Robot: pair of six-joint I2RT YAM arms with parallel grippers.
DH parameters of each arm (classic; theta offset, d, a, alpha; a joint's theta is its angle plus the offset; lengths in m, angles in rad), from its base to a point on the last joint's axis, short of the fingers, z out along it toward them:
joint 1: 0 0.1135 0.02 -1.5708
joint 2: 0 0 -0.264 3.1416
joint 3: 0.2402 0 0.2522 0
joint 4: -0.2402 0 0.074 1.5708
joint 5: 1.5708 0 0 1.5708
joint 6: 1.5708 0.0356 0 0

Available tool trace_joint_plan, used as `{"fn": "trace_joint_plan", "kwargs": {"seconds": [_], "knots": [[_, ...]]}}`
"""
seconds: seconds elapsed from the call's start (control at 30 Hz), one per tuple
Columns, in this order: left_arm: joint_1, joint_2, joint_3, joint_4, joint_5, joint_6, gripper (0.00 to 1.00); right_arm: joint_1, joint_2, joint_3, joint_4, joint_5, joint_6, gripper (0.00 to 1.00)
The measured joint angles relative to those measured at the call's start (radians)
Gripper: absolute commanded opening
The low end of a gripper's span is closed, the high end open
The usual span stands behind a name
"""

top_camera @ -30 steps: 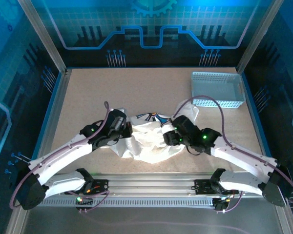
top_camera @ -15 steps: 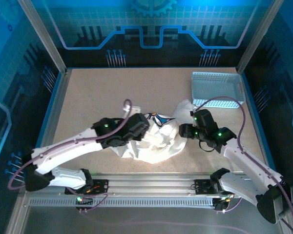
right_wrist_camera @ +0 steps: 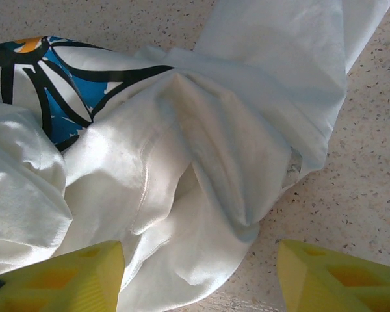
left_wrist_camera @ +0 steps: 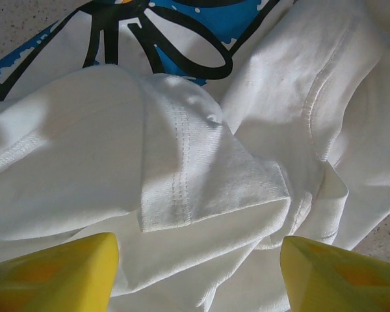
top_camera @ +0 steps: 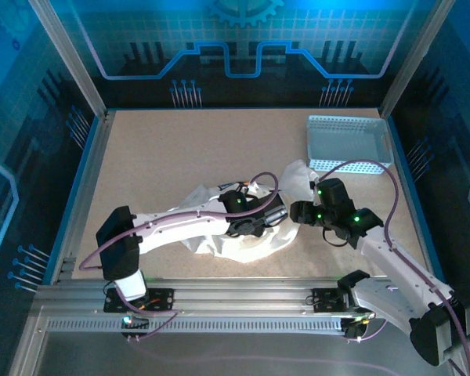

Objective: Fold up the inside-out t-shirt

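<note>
The inside-out t-shirt (top_camera: 243, 247) lies in a crumpled white heap at the middle of the table, one flap reaching toward the basket. Its blue-and-black print (left_wrist_camera: 182, 26) shows at the top of the left wrist view and at the upper left of the right wrist view as the print (right_wrist_camera: 45, 84). My left gripper (top_camera: 272, 216) reaches across the heap from the left and hangs open over a hemmed fold (left_wrist_camera: 208, 188), with nothing between its yellow fingers (left_wrist_camera: 52, 273). My right gripper (top_camera: 298, 211) is open over the shirt's right edge (right_wrist_camera: 247, 214), where cloth meets bare table.
A light blue-grey perforated basket (top_camera: 349, 142) stands at the back right, close to the shirt's far flap (top_camera: 298, 174). Speckled tabletop (top_camera: 157, 157) lies open to the left and behind. Metal rails (top_camera: 235, 294) run along the near edge.
My left arm has swung right across the heap and its gripper has gone from shut to open. My right gripper has drawn back to the right, still open. The cloth has bunched differently.
</note>
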Motion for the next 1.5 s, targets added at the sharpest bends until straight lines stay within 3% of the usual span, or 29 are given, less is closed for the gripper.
{"fn": "trace_joint_plan", "kwargs": {"seconds": [0.2,0.63,0.73,1.07,1.17,1.33,1.5], "knots": [[0.035,0.007,0.0,0.015,0.008,0.0,0.69,-0.002,-0.005,-0.008,-0.001,-0.01,0.0,0.65],[0.055,0.044,-0.017,0.077,0.08,0.007,0.4,-0.008,-0.01,-0.008,-0.001,-0.018,0.0,0.65],[0.056,0.044,-0.019,0.082,0.08,0.005,0.38,-0.011,-0.01,-0.008,-0.001,-0.018,0.0,0.65],[0.068,0.044,-0.048,0.09,0.08,0.0,0.01,-0.014,-0.007,-0.008,-0.001,-0.021,-0.005,0.65],[0.068,0.031,-0.061,0.103,0.079,-0.002,0.0,-0.014,-0.006,-0.007,-0.001,-0.021,-0.01,0.66],[0.068,-0.096,-0.139,0.127,0.042,-0.01,0.0,-0.026,0.031,-0.005,0.0,-0.021,-0.024,0.67],[0.094,-0.394,-0.28,0.138,-0.032,-0.067,0.0,-0.118,0.151,0.047,0.003,-0.025,-0.05,0.66]]}}
